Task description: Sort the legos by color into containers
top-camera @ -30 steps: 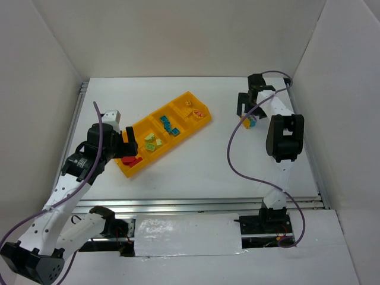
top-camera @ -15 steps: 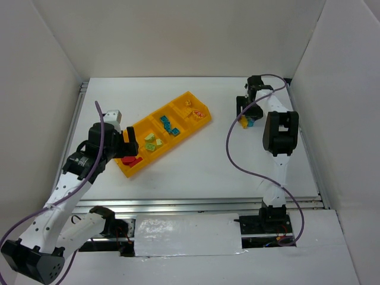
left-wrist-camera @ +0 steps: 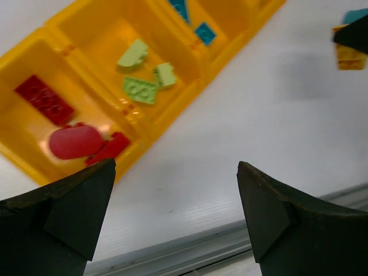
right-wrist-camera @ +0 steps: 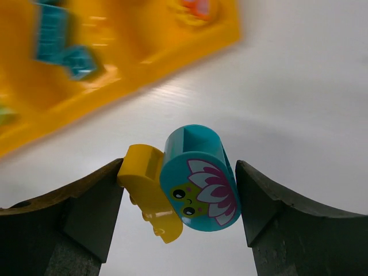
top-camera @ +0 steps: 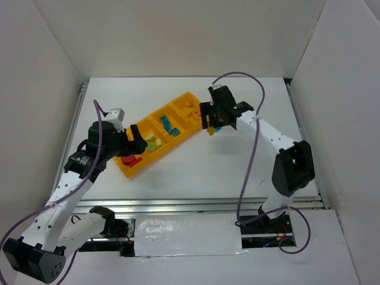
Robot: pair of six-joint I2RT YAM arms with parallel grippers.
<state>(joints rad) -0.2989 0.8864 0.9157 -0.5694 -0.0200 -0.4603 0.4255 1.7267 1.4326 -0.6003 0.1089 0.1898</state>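
The orange-yellow tray [top-camera: 196, 122] lies diagonally left of centre, four compartments in a row. Red legos [left-wrist-camera: 75, 141] fill the near-left one, yellow-green legos [left-wrist-camera: 140, 89] the second, teal-blue legos [top-camera: 169, 125] the third, orange-yellow ones [top-camera: 193, 111] the far one. My right gripper [top-camera: 213, 127] is shut on two legos at once, a teal round brick with a flower face [right-wrist-camera: 198, 181] and a yellow brick [right-wrist-camera: 150, 192], held above the table just right of the tray's far end. My left gripper [top-camera: 138, 140] is open and empty beside the tray's near end.
White walls stand on three sides. A metal rail [top-camera: 202, 205] runs along the table's near edge. The right arm's purple cable [top-camera: 252, 154] loops over the right half of the table.
My right gripper has carried the teal and yellow bricks from the far right of the table leftward to the tray's far end. The left arm has barely moved.
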